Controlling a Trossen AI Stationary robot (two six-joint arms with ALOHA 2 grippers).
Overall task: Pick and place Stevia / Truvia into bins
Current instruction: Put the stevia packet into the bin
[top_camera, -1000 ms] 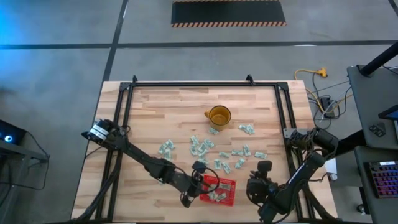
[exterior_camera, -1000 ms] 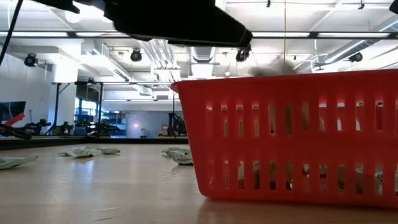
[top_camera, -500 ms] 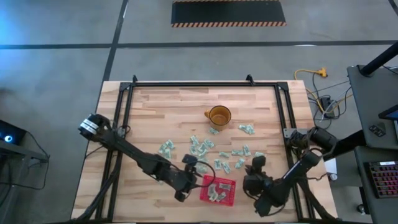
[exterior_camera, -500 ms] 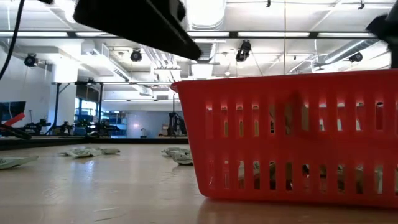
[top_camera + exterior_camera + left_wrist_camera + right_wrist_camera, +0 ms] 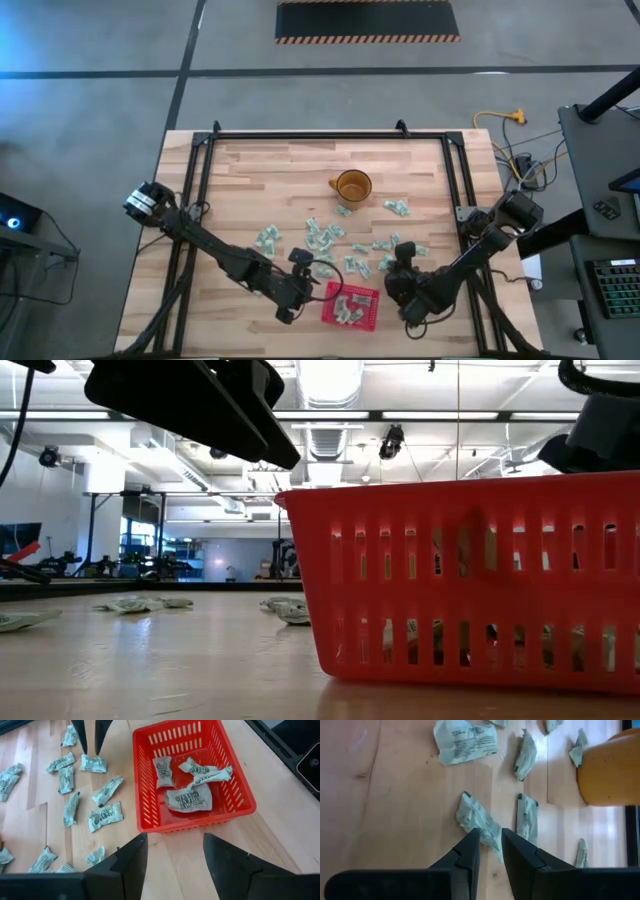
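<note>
The right claw point(image 5: 490, 851), its fingers narrowly spread, straddles a pale green paper packet point(image 5: 479, 822) on the wooden surface point(image 5: 250, 180), poised to pinch. The left claw point(image 5: 172, 852), spread empty, hovers beside the red mesh plastic basket point(image 5: 235, 770), which holds several packets.

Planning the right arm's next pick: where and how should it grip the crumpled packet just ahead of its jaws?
Probably from straight above, pinching across the narrow middle of the packet: it lies flat on the table, so only its raised crumpled ridge offers the right gripper any hold.

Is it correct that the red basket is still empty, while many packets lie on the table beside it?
Not quite: the red basket is not empty. The left wrist view shows several packets already inside it. Many other packets do lie on the table beside it.
</note>
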